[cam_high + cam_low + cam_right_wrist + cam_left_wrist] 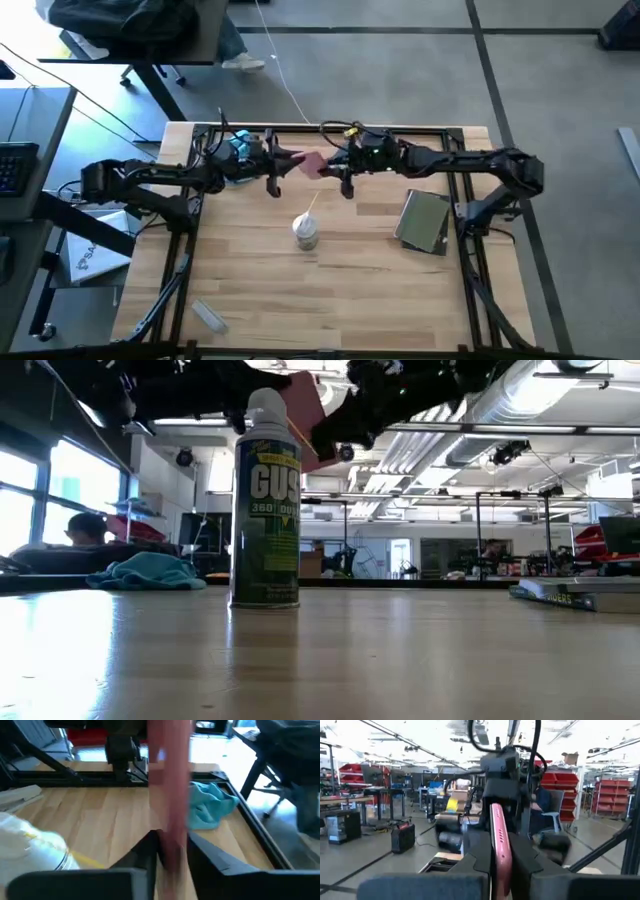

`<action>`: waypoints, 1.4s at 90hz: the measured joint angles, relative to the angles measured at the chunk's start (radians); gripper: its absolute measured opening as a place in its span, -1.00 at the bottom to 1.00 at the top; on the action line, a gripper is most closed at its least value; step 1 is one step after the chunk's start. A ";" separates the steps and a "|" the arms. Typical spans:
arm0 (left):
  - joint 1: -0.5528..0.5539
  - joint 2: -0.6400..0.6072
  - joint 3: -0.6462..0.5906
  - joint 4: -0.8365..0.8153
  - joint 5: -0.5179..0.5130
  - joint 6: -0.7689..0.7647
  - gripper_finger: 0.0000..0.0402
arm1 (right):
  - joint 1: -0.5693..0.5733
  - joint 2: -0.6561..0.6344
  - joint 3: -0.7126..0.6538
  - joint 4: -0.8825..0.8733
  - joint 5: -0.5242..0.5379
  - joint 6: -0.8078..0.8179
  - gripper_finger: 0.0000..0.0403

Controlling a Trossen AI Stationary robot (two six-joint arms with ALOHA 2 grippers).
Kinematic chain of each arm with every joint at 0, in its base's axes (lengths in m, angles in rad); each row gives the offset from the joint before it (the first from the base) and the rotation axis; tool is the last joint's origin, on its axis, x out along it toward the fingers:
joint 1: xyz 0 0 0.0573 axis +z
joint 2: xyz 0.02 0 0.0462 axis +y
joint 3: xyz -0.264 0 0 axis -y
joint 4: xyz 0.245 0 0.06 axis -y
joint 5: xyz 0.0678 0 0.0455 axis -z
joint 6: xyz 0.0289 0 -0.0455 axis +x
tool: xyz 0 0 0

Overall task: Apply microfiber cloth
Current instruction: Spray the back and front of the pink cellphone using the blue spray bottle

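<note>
Both arms hold a pink phone (312, 163) aloft above the duster can (306, 232), the left gripper (283, 160) and right gripper (333, 166) each clamping its fingers on an edge. The microfiber cloth (240, 146) lies untouched on the surface behind the left gripper. Uneven pulling could twist the phone free onto the can.

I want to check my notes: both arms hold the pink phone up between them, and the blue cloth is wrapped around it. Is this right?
Not fully. Both grippers, left and right, do hold the pink phone in the air, but the microfiber cloth is not around it. The right wrist view shows it lying on the table near the back edge, apart from the phone.
</note>
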 joint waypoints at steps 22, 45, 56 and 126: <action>0.029 -0.101 0.000 -0.277 -0.005 0.034 -0.95 | 0.072 -0.139 0.000 -0.206 -0.001 0.047 -0.48; 0.032 -0.092 0.000 -0.294 -0.112 0.031 -0.95 | 0.222 0.006 0.000 -0.074 0.054 0.072 -0.56; 0.034 -0.092 0.000 -0.298 -0.116 0.032 -0.95 | 0.260 0.077 -0.001 -0.026 0.152 0.046 -0.59; 0.048 -0.107 -0.002 -0.336 -0.096 -0.018 -0.94 | 0.260 0.165 0.000 0.172 0.172 0.026 -0.59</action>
